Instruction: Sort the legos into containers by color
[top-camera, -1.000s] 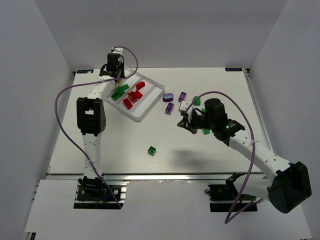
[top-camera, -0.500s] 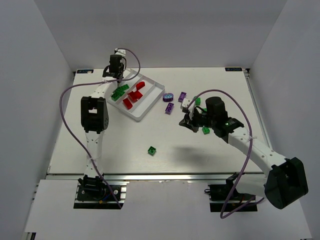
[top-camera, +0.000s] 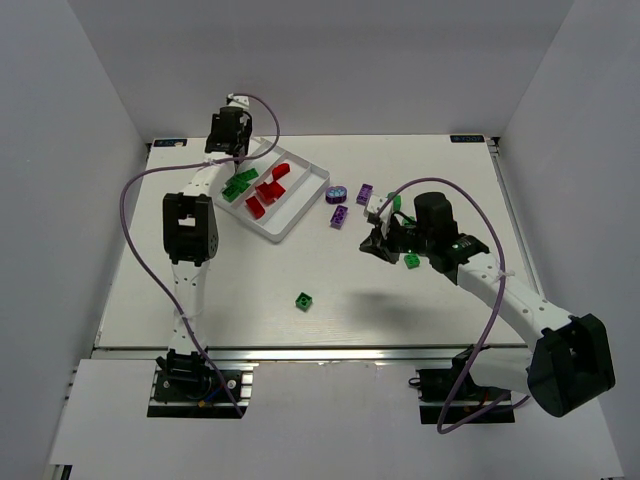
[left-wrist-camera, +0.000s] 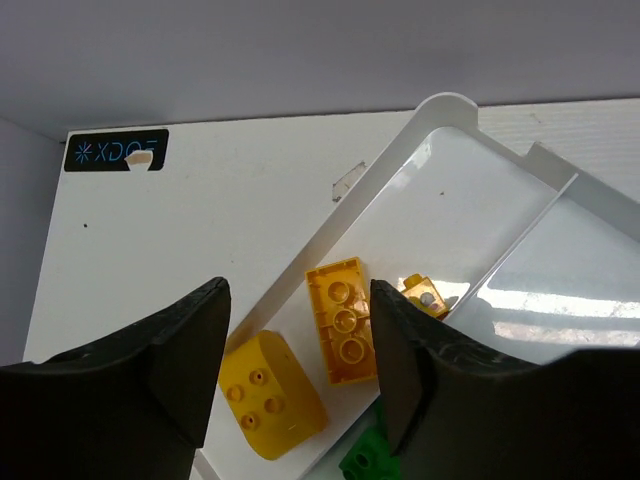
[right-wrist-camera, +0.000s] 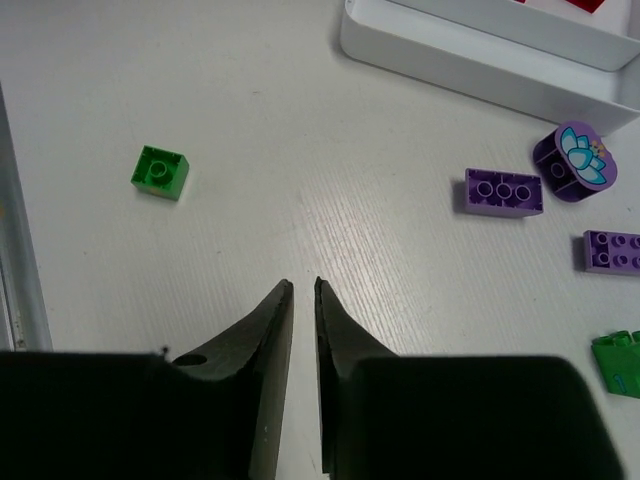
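Jaws of left gripper (left-wrist-camera: 298, 300) spread wide, empty; 3 yellow legos (left-wrist-camera: 345, 320) beneath, inside white tray (left-wrist-camera: 395, 160). Right gripper (right-wrist-camera: 302, 285) nearly closed, holding nothing; green lego (right-wrist-camera: 159, 172) ahead-left.

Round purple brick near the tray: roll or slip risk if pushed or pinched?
The round purple brick is likely rigid and light, being small moulded plastic. Its printed face points up, so it seems to lie flat and should slide rather than roll. The curved side may slip from an off-centre pinch.
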